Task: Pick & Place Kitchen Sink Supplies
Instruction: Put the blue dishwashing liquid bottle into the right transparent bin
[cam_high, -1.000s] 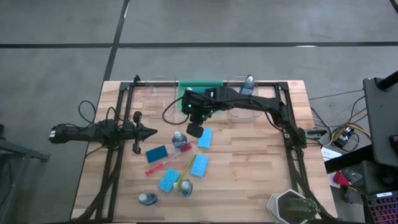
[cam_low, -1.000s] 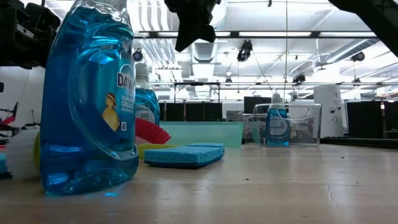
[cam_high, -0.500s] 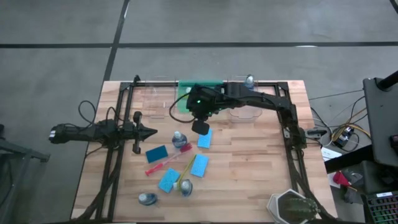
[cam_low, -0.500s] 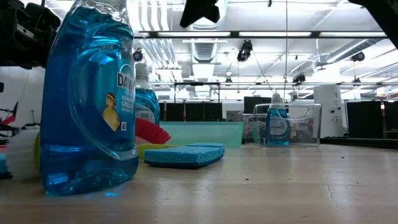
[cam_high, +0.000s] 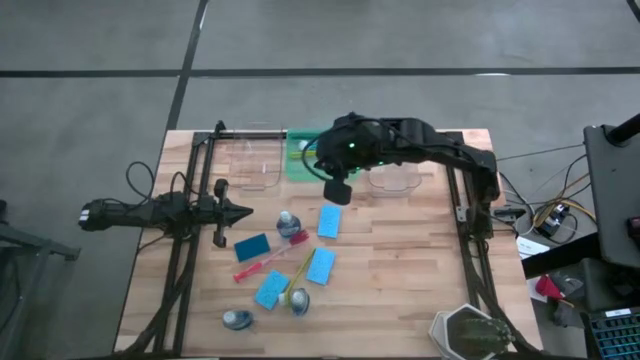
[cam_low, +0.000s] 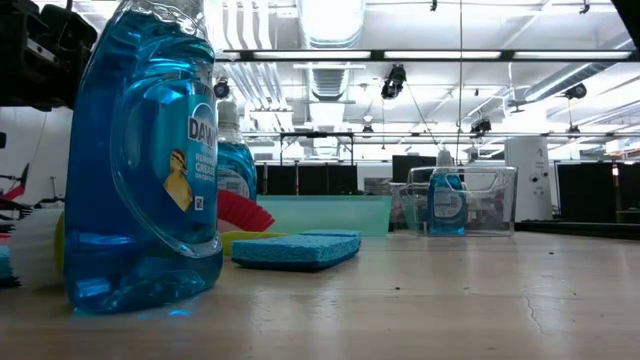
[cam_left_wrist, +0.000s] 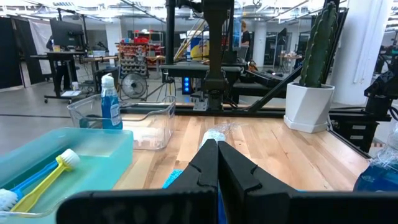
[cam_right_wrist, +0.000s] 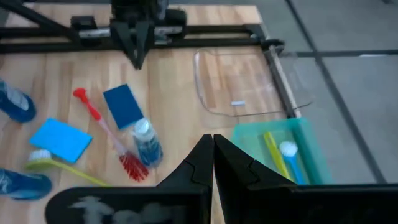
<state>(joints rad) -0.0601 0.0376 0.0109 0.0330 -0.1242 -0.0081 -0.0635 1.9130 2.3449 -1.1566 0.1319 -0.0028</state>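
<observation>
Several blue sponges (cam_high: 329, 221) (cam_high: 252, 246) (cam_high: 320, 266) lie flat on the wooden table. Clear bottles of blue liquid (cam_high: 289, 222) (cam_high: 300, 300) (cam_high: 238, 320) are among them, with a red brush (cam_high: 265, 262) and a yellow brush (cam_high: 297, 272). A yellow and a blue brush (cam_right_wrist: 273, 152) lie in the green bin (cam_high: 300, 162). Another bottle (cam_low: 446, 200) stands in a clear bin (cam_low: 465, 200). My right gripper (cam_high: 338, 190) hangs shut and empty above the table, just in front of the green bin. My left gripper (cam_high: 245, 212) rests shut at the table's left, pointing level.
A second clear bin (cam_high: 258, 165) stands left of the green bin. A potted cactus (cam_high: 470, 335) sits at the table's near right corner. Black frame rails (cam_high: 185, 260) run along both sides of the table.
My right gripper has risen and drawn back toward the table's far right, leaving the top of the low view. It has tipped toward level and stayed shut and empty. Nothing on the table has moved.
</observation>
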